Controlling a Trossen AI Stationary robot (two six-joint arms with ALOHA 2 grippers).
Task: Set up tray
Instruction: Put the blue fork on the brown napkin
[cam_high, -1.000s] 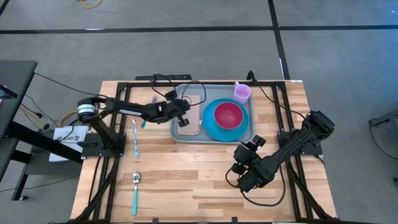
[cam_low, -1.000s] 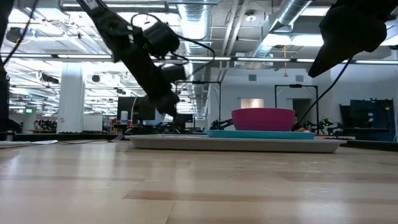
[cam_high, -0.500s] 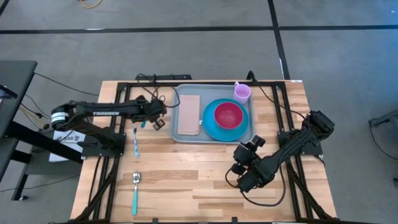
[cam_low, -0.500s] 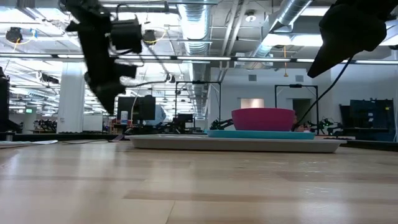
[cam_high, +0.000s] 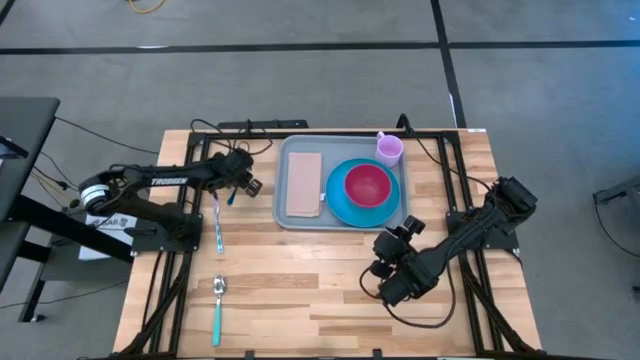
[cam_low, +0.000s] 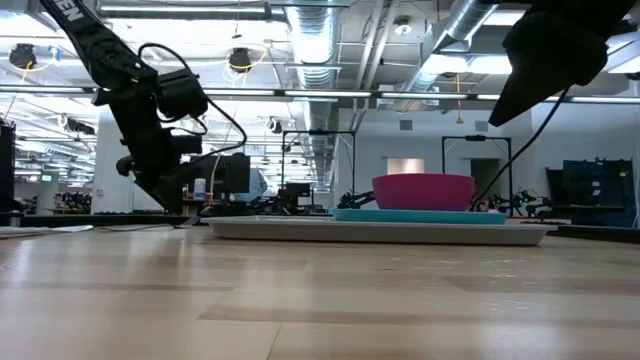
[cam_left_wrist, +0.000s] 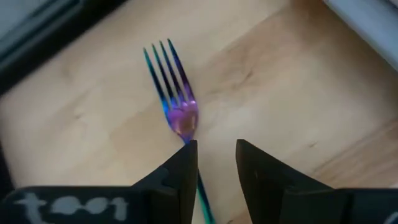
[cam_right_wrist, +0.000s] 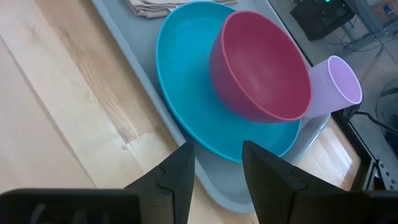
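Left arm has swung off the tray (cam_high: 283, 215) and out to the upper left of the high frame; a second ago it hung over the napkin (cam_high: 305, 184), now the left gripper (cam_high: 243, 181) sits above the fork (cam_high: 217, 222) on bare wood. Tray is upper centre of the high frame, flat on the table (cam_high: 300, 290), holding the tan napkin at its left end, a blue plate (cam_high: 339, 205) at its right with a magenta bowl (cam_high: 367, 184) stacked on it; a lilac cup (cam_high: 389, 149) stands at the tray's top right corner, whether inside the rim I can't tell. Left wrist view shows the fingers (cam_left_wrist: 180, 177) slightly parted, nothing between them, lined up just behind the fork head (cam_left_wrist: 180, 115), probably positioned to take the fork next for the tray. A spoon (cam_high: 217, 308) lies well apart at lower left, untouched. Right gripper (cam_high: 385, 280) waits below the tray, lower centre right, fingers spread and empty, pointed at the plate in its wrist view and clear of the left arm's work.
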